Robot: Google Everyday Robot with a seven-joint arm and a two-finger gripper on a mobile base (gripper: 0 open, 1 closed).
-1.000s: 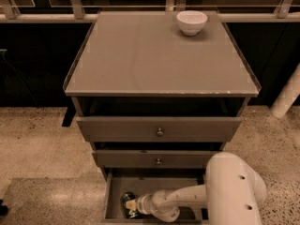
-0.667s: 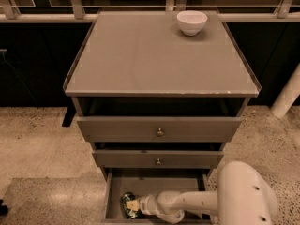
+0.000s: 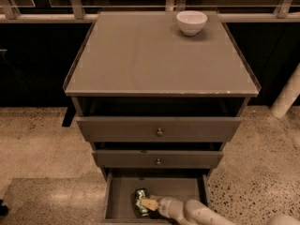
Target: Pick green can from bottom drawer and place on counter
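The green can [image 3: 140, 199] lies in the open bottom drawer [image 3: 180, 187], left of the middle of its front part. My gripper [image 3: 151, 204] reaches in from the lower right on a pale arm [image 3: 197, 213] and is right against the can's right side. The counter [image 3: 154, 55] is the flat top of the cabinet, well above the gripper.
A white bowl [image 3: 191, 22] stands at the back right of the counter. Two taller drawers with round knobs [image 3: 160, 131] are slightly pulled out above the bottom drawer. Speckled stone floor [image 3: 37, 144] surrounds the cabinet. A pale post [image 3: 288, 97] stands at the right.
The arm's big pale segment has dropped out of view at the lower right. The gripper and the can now sit slightly further right in the drawer.
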